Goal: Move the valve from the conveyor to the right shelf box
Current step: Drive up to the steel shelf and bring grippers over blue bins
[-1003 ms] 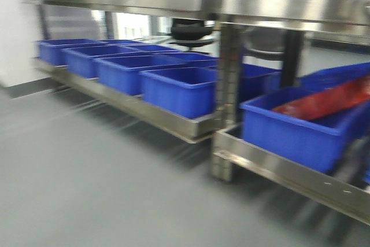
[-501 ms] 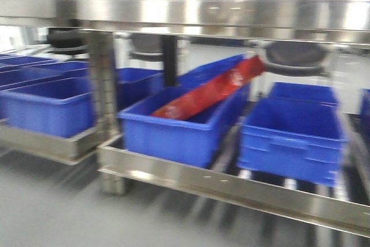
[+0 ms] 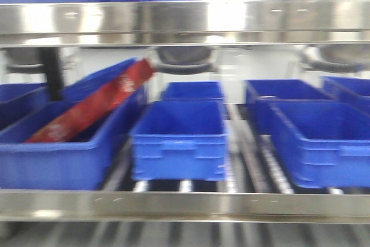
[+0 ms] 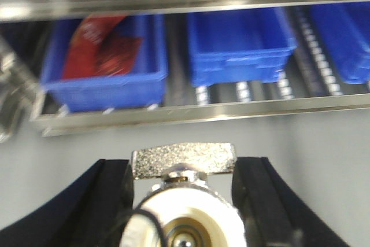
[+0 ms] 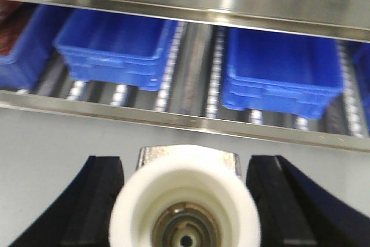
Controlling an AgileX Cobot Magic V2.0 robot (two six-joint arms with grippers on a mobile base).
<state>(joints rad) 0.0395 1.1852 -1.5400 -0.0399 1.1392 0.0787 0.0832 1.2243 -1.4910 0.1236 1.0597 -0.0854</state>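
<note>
In the left wrist view my left gripper (image 4: 184,170) is shut on a valve (image 4: 184,159): a rough silvery handle above a cream-white round base, held between the black fingers (image 4: 110,192). In the right wrist view my right gripper (image 5: 186,169) is shut on a second valve (image 5: 184,192), its cream-white ring facing the camera with a silvery handle behind. Both are held above grey floor in front of the steel shelf (image 3: 185,203). An empty blue box (image 3: 179,143) sits mid-shelf. The conveyor is out of view.
A blue box holding a red packet (image 3: 87,111) stands at the shelf's left, also in the left wrist view (image 4: 104,79). More blue boxes (image 3: 324,143) stand to the right, on rollers. An upper steel shelf (image 3: 185,21) overhangs the boxes.
The front view has swept right along the shelves. The box with the red packet went from the frame's right to its left, and more boxes came into view.
</note>
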